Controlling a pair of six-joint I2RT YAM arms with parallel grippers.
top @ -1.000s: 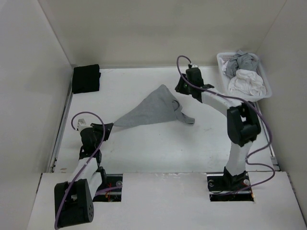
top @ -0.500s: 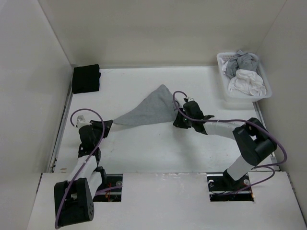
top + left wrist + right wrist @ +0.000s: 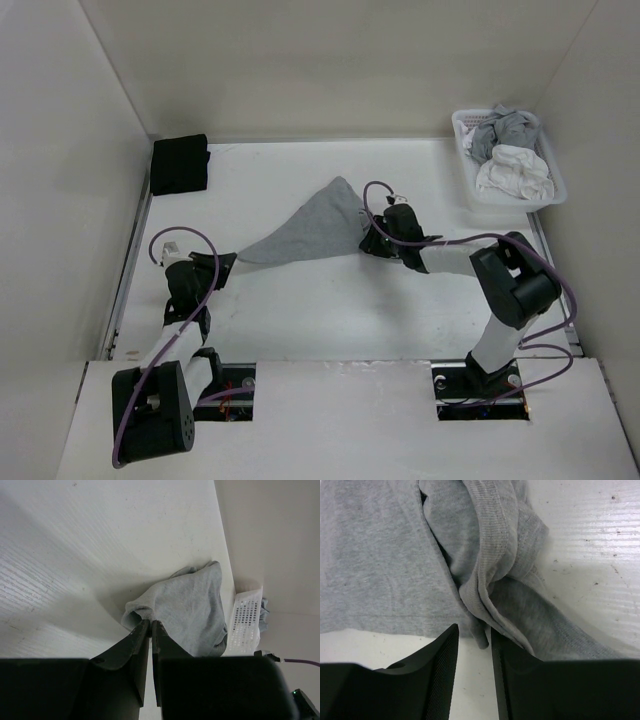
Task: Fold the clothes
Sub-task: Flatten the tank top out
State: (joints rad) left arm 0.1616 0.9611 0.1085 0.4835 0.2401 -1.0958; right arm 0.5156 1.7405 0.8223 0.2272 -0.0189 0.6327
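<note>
The clothes, a plain light grey T-shirt [image 3: 310, 225], lie bunched in a stretched triangle across the middle of the table. My left gripper [image 3: 222, 262] is shut on the shirt's left corner, and in the left wrist view the fabric [image 3: 190, 605] runs away from the pinching tips [image 3: 150, 622]. My right gripper [image 3: 372, 243] sits low at the shirt's right edge. In the right wrist view its jaws [image 3: 472, 630] stand apart, with a ribbed fold of the shirt [image 3: 485, 580] hanging just between the tips. White table shows in the gap.
A white basket [image 3: 502, 203] at the back right holds a white garment [image 3: 515, 172] and a grey one [image 3: 505, 128]. A black cloth bundle [image 3: 179, 163] lies in the back left corner. White walls close in the table on three sides.
My right arm came from the back near the basket down to the shirt's right edge and settled against it. The left gripper kept its hold in place.
</note>
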